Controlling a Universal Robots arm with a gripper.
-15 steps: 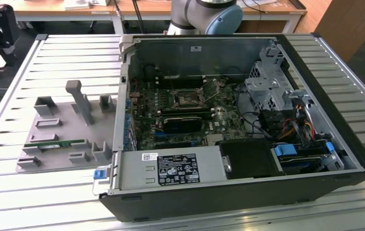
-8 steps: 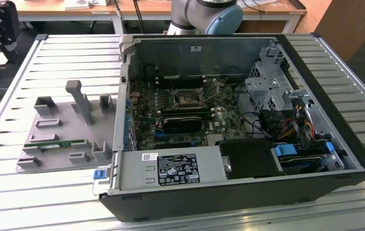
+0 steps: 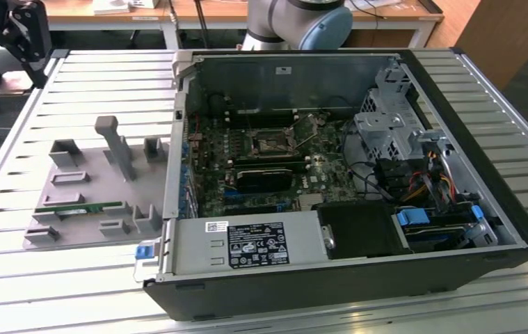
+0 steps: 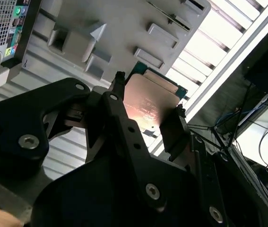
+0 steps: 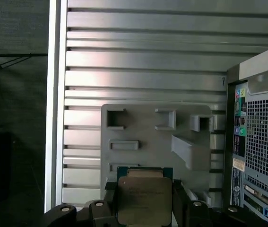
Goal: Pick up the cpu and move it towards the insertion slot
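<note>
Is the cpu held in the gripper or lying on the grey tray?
Held: in both wrist views the gripper clamps the cpu by opposite edges, above the grey tray.

Matte black fingers (image 4: 124, 125) frame a flat square cpu (image 4: 149, 101), its silvery metal top tinted copper inside a thin green rim. A pale grey plastic holder plate (image 5: 138, 120) sits on a silver table (image 5: 143, 61) striped with parallel slats; the black computer case (image 3: 338, 292) shows a dark green circuit board (image 3: 324, 170), a blue plastic tab (image 3: 146, 252) and a silver-framed black insertion slot (image 3: 271, 143).
</note>
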